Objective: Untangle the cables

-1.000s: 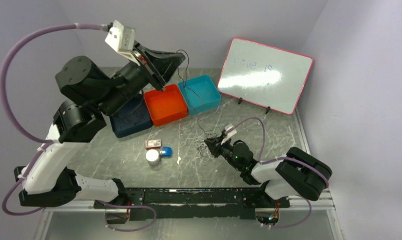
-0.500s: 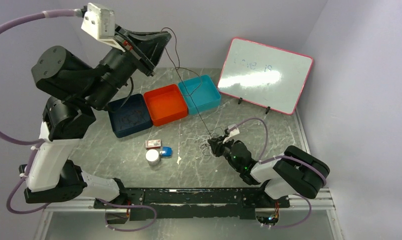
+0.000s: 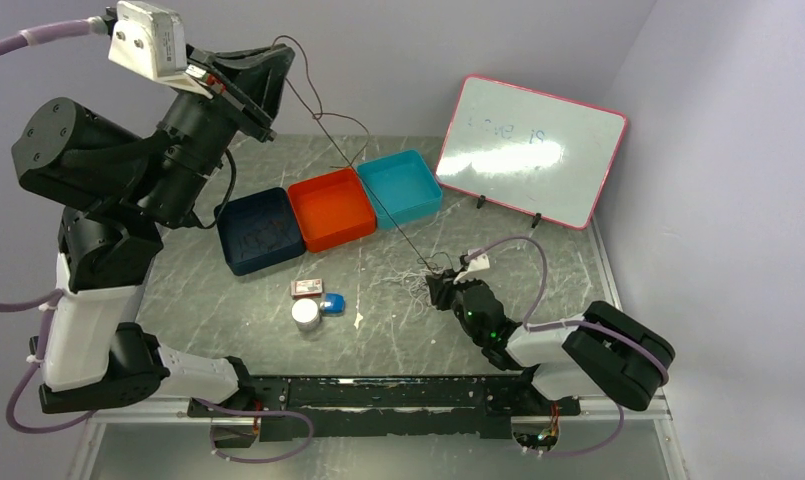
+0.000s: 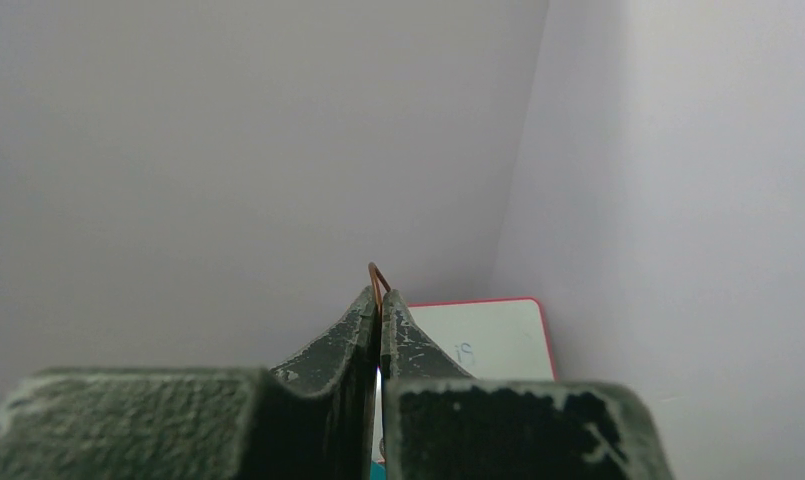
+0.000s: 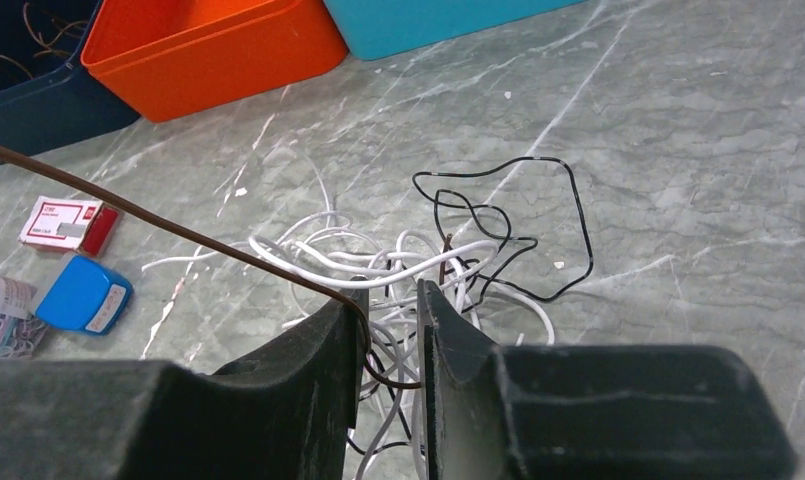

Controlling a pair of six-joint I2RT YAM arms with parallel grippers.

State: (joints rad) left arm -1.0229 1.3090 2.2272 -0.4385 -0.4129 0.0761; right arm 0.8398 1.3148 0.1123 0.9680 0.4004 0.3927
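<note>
Left arm [image 3: 108, 170] is raised high, left fingers [image 4: 356, 325] clamped on a brown cable [image 5: 228, 250], drawn taut down to the right fingers [image 5: 328, 335], narrowly parted, held low at the cables [image 5: 418, 255] tangled on the bench [image 5: 678, 150]

white, black, brown cables [image 5: 403, 268]

The light is soft and even, and it seems to come from above. The top view is bright but a little grainy. The thin cables [image 3: 415, 281] on the grey table [image 3: 228, 310] are hard to make out there. The whiteboard [image 3: 531, 150] at the far right has a pale shine. Shadows under the boxes [image 3: 328, 238] are faint. In the left wrist view, the left gripper [image 4: 379, 298] is dark and blurry near the bottom edge. In the right wrist view, the right gripper [image 5: 390, 300] looks dark and soft, but the cables look sharp.
</note>
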